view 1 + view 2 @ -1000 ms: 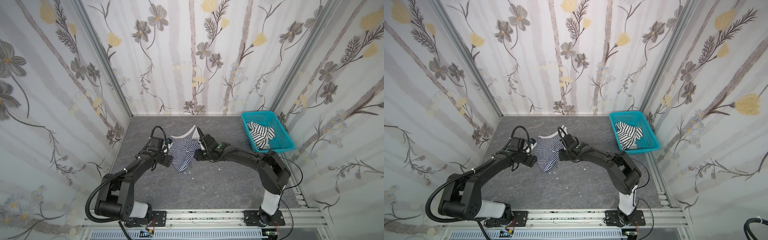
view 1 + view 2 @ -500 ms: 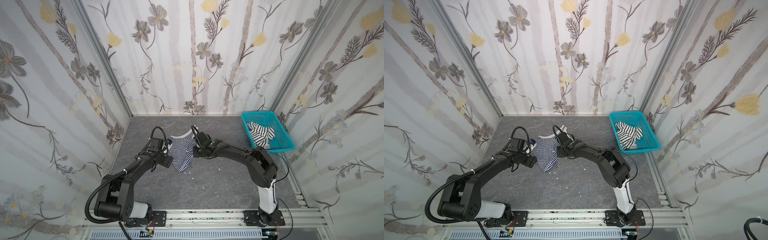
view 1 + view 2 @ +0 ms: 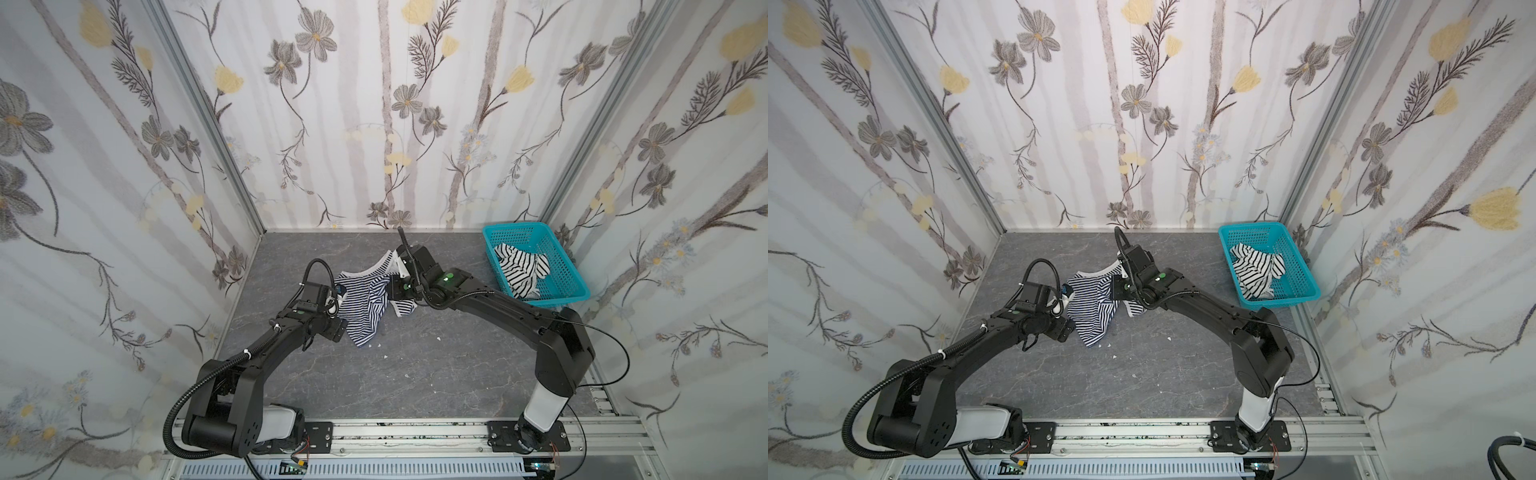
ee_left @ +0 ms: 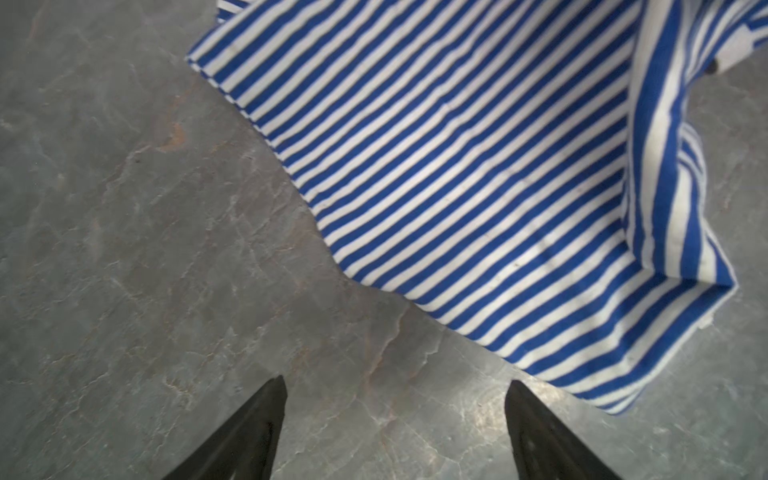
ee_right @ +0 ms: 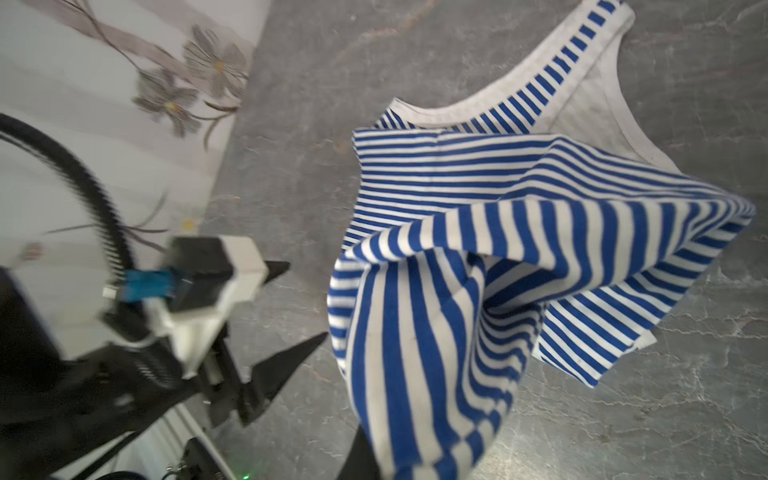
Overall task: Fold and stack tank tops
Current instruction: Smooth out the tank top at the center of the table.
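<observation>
The first top is being laid out for folding, and no fold is made yet. The right jaws are clamped shut on a bunch of the fine-striped tank top (image 5: 457, 249), which drapes over and hides their tips. That bunch is raised off the desk (image 3: 415, 365), while the rest of the top trails below and beyond the jaws onto the grey surface, doubled over itself.

The left jaws stand wide apart and hold nothing. Their two dark fingers (image 4: 249, 432) hover over bare desk, and the top's striped edge (image 4: 478, 178) lies just ahead of them, apart from both tips.

The next move probably calls for the left jaws to go forward and take that edge or a corner. Both arms could then draw the cloth flat.

The crumpling stands in the way, because several layers lie at that edge and a pinch may catch more than one. The two arms also work close together over the same small garment (image 3: 365, 299), so they have little room to pass.

A white-trimmed strap lies past the right jaws. A few white specks (image 3: 385, 356) dot the desk on the near side of the top.

Well off to the outer side of the right jaws sits a turquoise basket (image 3: 515, 227) holding the wide-striped tank top (image 3: 521, 270) in a heap, not yet folded.
</observation>
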Controlling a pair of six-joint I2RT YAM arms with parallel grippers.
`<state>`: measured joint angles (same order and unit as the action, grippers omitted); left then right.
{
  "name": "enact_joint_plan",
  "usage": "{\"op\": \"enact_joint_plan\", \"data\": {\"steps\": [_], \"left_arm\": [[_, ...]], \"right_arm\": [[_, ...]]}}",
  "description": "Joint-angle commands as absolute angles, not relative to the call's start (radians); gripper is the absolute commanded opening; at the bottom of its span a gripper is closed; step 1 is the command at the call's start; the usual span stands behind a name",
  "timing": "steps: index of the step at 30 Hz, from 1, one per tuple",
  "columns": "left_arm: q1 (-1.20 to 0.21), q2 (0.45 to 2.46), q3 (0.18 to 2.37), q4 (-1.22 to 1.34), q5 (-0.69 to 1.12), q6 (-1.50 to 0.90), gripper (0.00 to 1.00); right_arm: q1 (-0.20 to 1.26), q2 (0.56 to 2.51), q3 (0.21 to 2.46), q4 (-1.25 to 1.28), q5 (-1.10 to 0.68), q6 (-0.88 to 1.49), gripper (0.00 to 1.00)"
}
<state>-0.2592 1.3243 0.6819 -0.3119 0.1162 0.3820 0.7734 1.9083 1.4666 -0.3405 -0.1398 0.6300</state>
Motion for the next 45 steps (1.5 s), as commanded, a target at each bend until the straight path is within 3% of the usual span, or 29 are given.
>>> {"op": "enact_joint_plan", "data": {"steps": [1, 7, 23, 28, 34, 41, 45], "left_arm": [[-0.299, 1.288, 0.645, -0.308, 0.124, 0.429, 0.84], [-0.389, 1.225, 0.609, -0.305, 0.139, 0.442, 0.81], [-0.567, 1.393, 0.627, -0.257, 0.019, 0.445, 0.61], [-0.565, 1.479, 0.654, -0.248, -0.101, 0.471, 0.33], [-0.555, 1.359, 0.704, -0.288, -0.178, 0.559, 0.07], [-0.557, 1.295, 0.806, -0.35, -0.265, 0.735, 0.05], [-0.558, 1.316, 0.838, -0.35, -0.247, 0.823, 0.09]], "right_arm": [[0.726, 1.876, 1.469, -0.286, -0.217, 0.668, 0.0], [0.64, 1.852, 1.392, -0.187, -0.279, 0.723, 0.01], [0.603, 1.883, 1.312, -0.125, -0.31, 0.753, 0.0], [0.597, 1.856, 1.278, -0.123, -0.306, 0.753, 0.0], [0.594, 1.831, 1.224, -0.123, -0.307, 0.746, 0.0], [0.588, 1.809, 1.152, -0.121, -0.307, 0.738, 0.0], [0.578, 1.781, 1.104, -0.12, -0.298, 0.735, 0.0]]}}
